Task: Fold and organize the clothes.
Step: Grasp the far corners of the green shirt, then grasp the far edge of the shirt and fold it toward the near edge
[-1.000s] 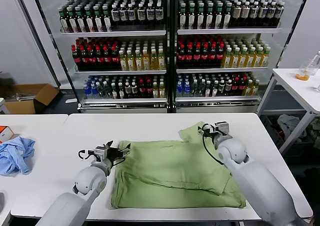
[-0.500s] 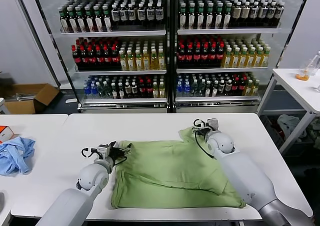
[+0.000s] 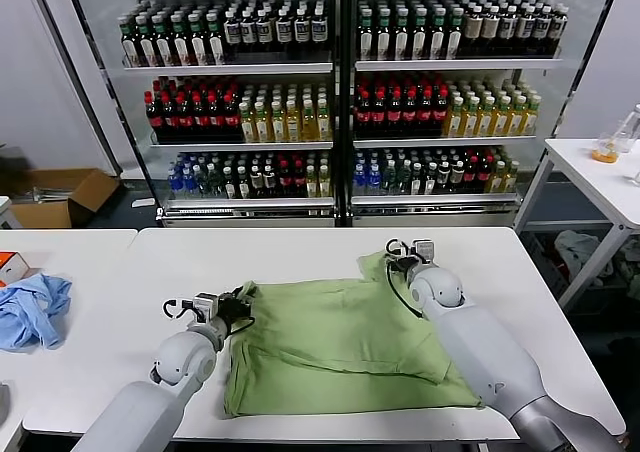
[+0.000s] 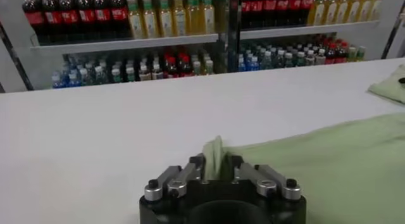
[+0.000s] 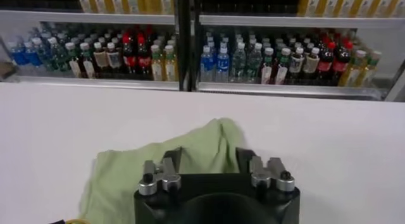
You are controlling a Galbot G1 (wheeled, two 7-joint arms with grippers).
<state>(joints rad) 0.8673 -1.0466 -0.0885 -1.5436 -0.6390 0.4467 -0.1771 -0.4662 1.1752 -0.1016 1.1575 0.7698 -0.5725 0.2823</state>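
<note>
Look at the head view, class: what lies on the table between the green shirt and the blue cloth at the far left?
Nothing but the left arm: in the head view white table, with that arm over it, separates the green shirt from the blue cloth.

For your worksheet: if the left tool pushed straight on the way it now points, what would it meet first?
The green polo shirt: the left tool already pinches its corner. In the left wrist view bare white table, then shelves of bottles, lie beyond that fold, though depth is uncertain.

Head view high, looking down; wrist views low, close; all share shirt [image 3: 340, 347].
</note>
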